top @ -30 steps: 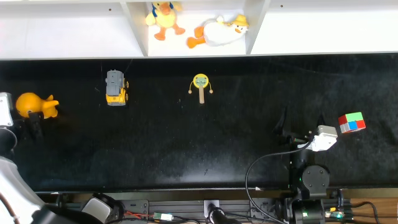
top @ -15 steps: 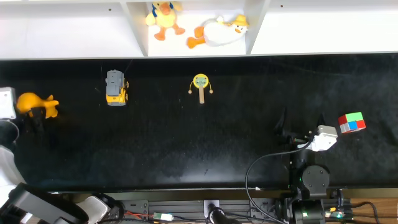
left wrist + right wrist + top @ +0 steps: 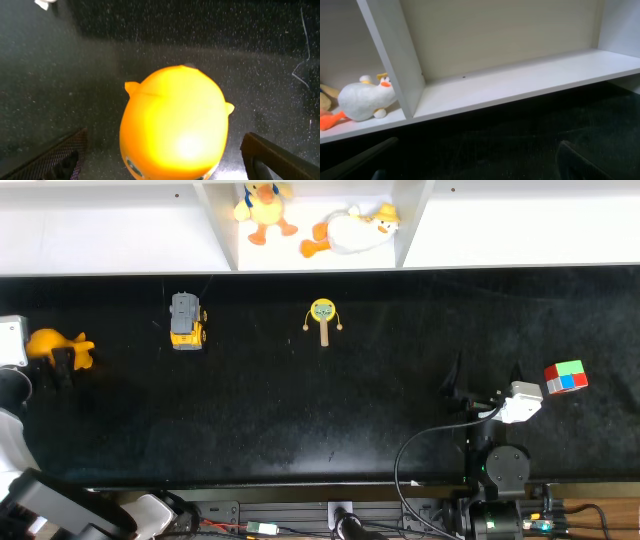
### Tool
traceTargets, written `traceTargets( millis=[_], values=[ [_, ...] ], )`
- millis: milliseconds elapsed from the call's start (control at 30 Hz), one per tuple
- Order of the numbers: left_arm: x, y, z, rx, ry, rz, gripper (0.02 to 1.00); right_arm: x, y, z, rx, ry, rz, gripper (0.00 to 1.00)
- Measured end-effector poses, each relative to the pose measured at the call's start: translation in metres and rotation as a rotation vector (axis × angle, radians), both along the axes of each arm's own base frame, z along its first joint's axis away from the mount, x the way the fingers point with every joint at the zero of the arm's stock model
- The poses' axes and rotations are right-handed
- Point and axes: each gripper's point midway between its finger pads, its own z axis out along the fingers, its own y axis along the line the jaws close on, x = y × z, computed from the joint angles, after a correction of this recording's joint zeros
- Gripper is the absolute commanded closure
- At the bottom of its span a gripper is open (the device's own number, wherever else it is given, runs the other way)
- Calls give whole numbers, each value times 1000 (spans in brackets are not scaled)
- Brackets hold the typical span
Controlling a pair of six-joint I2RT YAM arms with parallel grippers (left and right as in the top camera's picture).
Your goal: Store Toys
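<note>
An orange rounded toy [image 3: 52, 343] lies on the black mat at the far left. My left gripper [image 3: 55, 365] is right at it and open; in the left wrist view the orange toy [image 3: 175, 122] sits between the two fingers [image 3: 62, 155] with a gap on either side. A grey and yellow toy truck [image 3: 186, 320], a small rattle drum [image 3: 322, 318] and a coloured cube [image 3: 565, 376] also lie on the mat. My right gripper [image 3: 485, 380] stands open at the right, left of the cube, holding nothing.
A white shelf [image 3: 120, 230] runs along the back; its middle compartment holds a yellow duck plush [image 3: 264, 208] and a white duck plush [image 3: 355, 228]. In the right wrist view the white duck plush [image 3: 367, 97] lies beyond a white divider [image 3: 395, 60].
My left gripper has moved up the top view, from beside and below the orange toy to around it. The right arm and the other toys have not moved.
</note>
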Motion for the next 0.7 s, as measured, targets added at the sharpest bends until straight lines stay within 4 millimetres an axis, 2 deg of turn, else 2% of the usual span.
traceTargets(
  millis=[33,67,133,167,333,433,500,567,700],
  values=[
    [0,0,-1,-4,2,1,367,0,0,0,0,0,0,5],
    [0,0,-2,-5,2,1,524,0,0,0,0,0,0,7],
    [1,2,-1,5,-3,-2,739,0,0,0,0,0,0,5],
    [2,3,0,11,-7,-2,781,0,0,0,0,0,0,7],
    [3,3,1,15,-10,-3,840,0,0,0,0,0,0,5],
    [2,3,1,6,-10,3,925,0,0,0,0,0,0,5],
    [2,1,3,2,-15,4,932,0,0,0,0,0,0,7],
    [3,-2,13,10,-39,-1,932,0,0,0,0,0,0,5],
    [11,-11,51,49,-129,-6,921,0,0,0,0,0,0,7]
  ],
)
